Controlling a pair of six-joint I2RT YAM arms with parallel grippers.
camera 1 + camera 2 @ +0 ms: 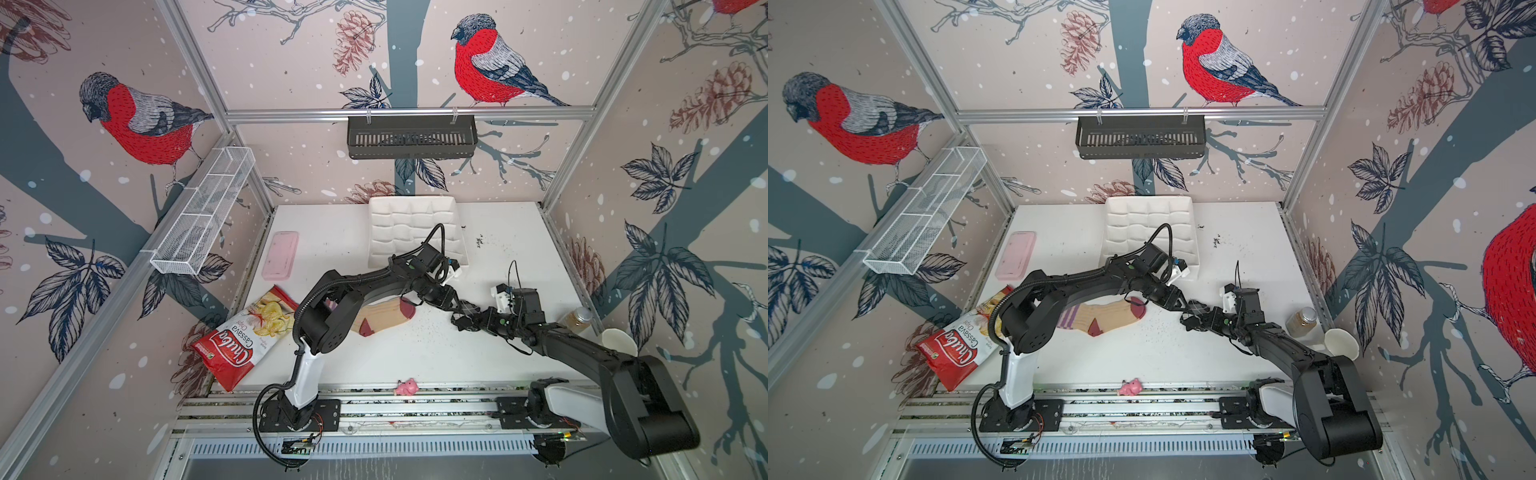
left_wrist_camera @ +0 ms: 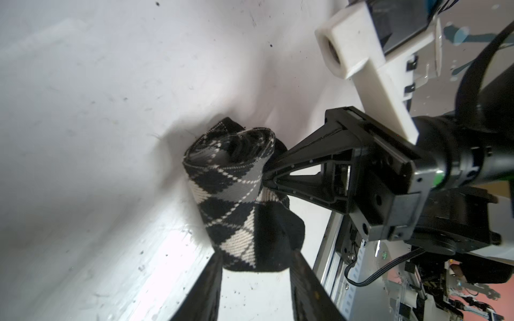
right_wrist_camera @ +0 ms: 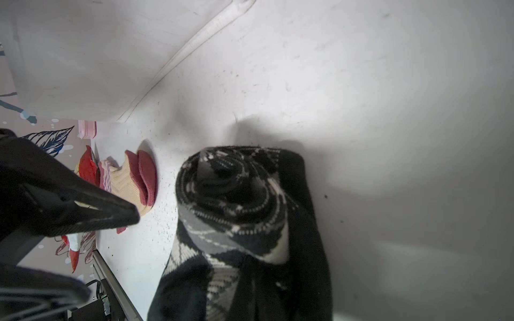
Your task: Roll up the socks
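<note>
Roughly half the job looks done. The black, grey and white argyle fabric sock (image 2: pixel 236 194) is wound into a tight spiral roll with its black end not fully tucked in. The tan fabric sock with maroon toe, maroon heel and purple stripes (image 1: pixel 1108 318) lies flat and unrolled. Taking the white quilted rectangular tray (image 1: pixel 415 228) as the mark, the argyle roll sits low over the white table (image 1: pixel 415 357) just off the tray's near corner. The tan sock lies farther out from the tray's near edge, partly under the left arm in both top views. The right pincer (image 2: pixel 265 179) is closed, its tips pinching the side of the roll. The left pincer (image 2: pixel 254 258) stands parted above and to one side of the roll, not clamped on it. What is left, as I judge it, is to secure or set down this roll and then roll the tan sock. Room is tight toward the tray, whose rim lies close behind the roll. Away from the tray, toward the front rail, the table is bare but for dark crumbs and a small pink toy pig (image 1: pixel 406 386) at the edge.
</note>
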